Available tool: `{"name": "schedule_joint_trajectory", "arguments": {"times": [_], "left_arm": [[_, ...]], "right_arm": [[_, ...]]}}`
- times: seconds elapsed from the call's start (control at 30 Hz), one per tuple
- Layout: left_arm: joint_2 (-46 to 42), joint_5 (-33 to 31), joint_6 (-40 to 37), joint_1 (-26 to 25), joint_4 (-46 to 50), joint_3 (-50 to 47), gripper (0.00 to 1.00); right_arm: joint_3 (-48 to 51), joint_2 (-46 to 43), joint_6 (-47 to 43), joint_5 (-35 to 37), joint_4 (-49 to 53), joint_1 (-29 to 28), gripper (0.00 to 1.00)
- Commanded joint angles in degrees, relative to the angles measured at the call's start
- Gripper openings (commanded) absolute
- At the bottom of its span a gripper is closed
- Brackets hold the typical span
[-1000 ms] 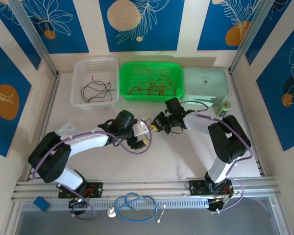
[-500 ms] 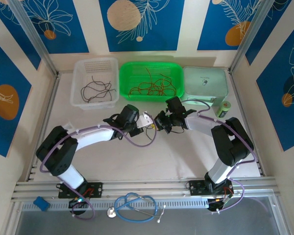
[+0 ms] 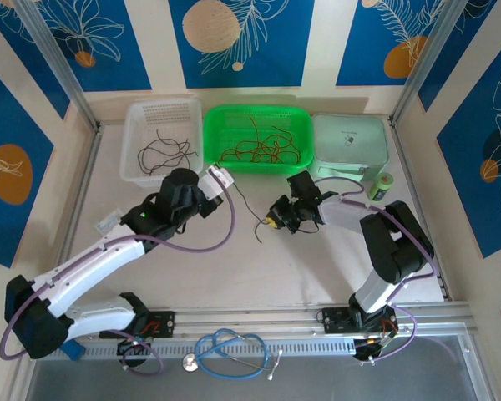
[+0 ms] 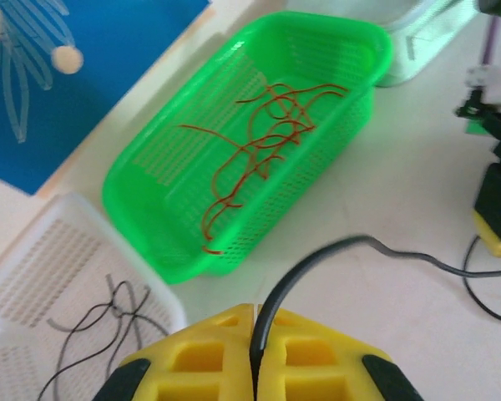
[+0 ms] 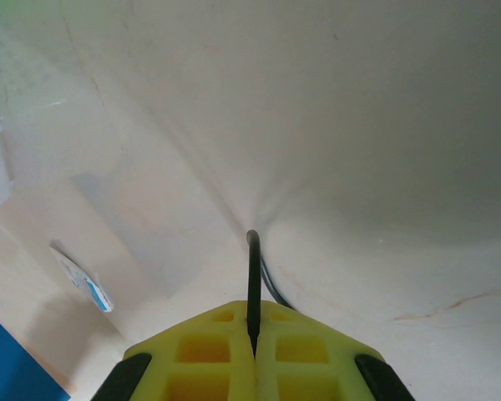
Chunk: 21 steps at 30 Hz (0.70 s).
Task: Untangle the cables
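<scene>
- My left gripper (image 3: 224, 182) is up near the front of the green basket (image 3: 259, 111). Its yellow fingers (image 4: 200, 351) are pressed together with one black cable (image 4: 351, 242) pinched in the seam between them.
- My right gripper (image 3: 271, 222) sits mid-desk, well in front of the pale green lidded box (image 3: 351, 142). Its jaws are closed too, and in the right wrist view the same black cable (image 5: 253, 259) rises out of the narrow seam between the yellow pads (image 5: 209, 351).
- That black cable (image 3: 249, 209) runs in a loose curve from one gripper to the other over the bare desk (image 3: 301, 267). A short tail curls just below the right gripper. I cannot tell whether the middle touches the desk.
- The red cables (image 4: 263, 138) lie in a loose tangle on the floor of the green basket (image 4: 142, 180), apart from both grippers.
- More black cables (image 3: 167, 154) lie looped together in the white basket (image 3: 163, 109), which stands just left of the green one, the two rims nearly touching.
- A green roll (image 3: 385, 185) stands beside the lidded box at its right front corner.
- A blue stethoscope (image 3: 230, 349) lies on the rail by the arm bases.
</scene>
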State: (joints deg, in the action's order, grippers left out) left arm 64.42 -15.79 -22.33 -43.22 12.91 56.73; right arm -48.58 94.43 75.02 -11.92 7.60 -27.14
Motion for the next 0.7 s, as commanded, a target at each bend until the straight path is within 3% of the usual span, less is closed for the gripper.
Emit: {"name": "schedule_joint_trajectory", "arguments": {"times": [0.0, 0.27, 0.4, 0.5, 0.6, 0.67], "left_arm": [[-2.1, -8.7, 1.7, -0.3, 3.6, 5.9, 0.0], [-1.7, -13.8, -1.6, -0.1, 2.9, 14.8, 0.0], [1.2, -15.1, -3.4, -0.2, 1.2, 21.1, 0.0], [3.9, -16.1, -6.2, 0.0, -0.3, 26.5, 0.0], [6.8, -16.1, -9.1, 0.8, -2.0, 31.2, 0.0], [8.9, -16.1, -11.1, 2.2, -3.1, 34.3, 0.0]], "right_arm": [[1.3, -1.3, -0.2, 2.1, 2.2, 0.2, 0.0], [0.4, -0.7, -1.1, 0.9, 1.6, 0.0, 0.0], [-0.2, -6.2, -5.5, 1.4, 0.5, -0.9, 0.47], [-0.7, -14.0, -9.9, 7.0, 4.5, -2.0, 0.74], [-1.1, -21.5, -14.1, 12.1, 9.6, -2.4, 0.86], [-1.1, -26.3, -16.2, 14.4, 12.5, -2.6, 0.88]]}}
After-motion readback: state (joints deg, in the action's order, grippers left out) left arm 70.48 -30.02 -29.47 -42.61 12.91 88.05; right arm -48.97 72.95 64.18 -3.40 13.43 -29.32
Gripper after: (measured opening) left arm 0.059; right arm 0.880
